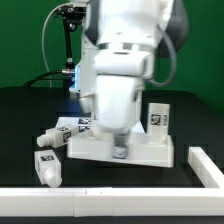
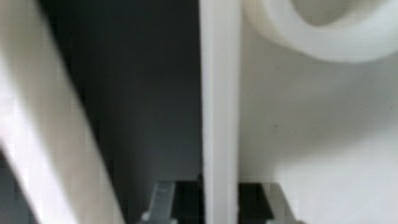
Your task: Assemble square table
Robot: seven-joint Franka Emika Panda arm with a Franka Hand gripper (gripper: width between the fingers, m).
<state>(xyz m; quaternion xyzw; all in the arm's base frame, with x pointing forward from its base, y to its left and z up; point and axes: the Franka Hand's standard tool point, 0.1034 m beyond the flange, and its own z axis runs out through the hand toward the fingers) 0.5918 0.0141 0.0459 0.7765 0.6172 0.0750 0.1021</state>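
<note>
The white square table top (image 1: 150, 152) is held up off the black table in the middle of the exterior view. My gripper (image 1: 120, 150) stands straight down over its near rim. In the wrist view my gripper (image 2: 219, 198) straddles the thin raised rim (image 2: 217, 90), and the dark pads (image 2: 185, 205) sit against both of its sides. A round corner hole (image 2: 338, 30) shows in the top. One white tagged leg (image 1: 158, 117) stands upright behind the top. Other legs lie to the exterior view's left, one (image 1: 72, 127) by the top's corner and one (image 1: 47, 165) nearer the front.
A low white wall (image 1: 100, 205) runs along the front, with another piece (image 1: 207, 165) at the exterior view's right. A black camera stand (image 1: 68, 45) is at the back. A slanted white strip (image 2: 45, 130) crosses the wrist view; I cannot tell what it is.
</note>
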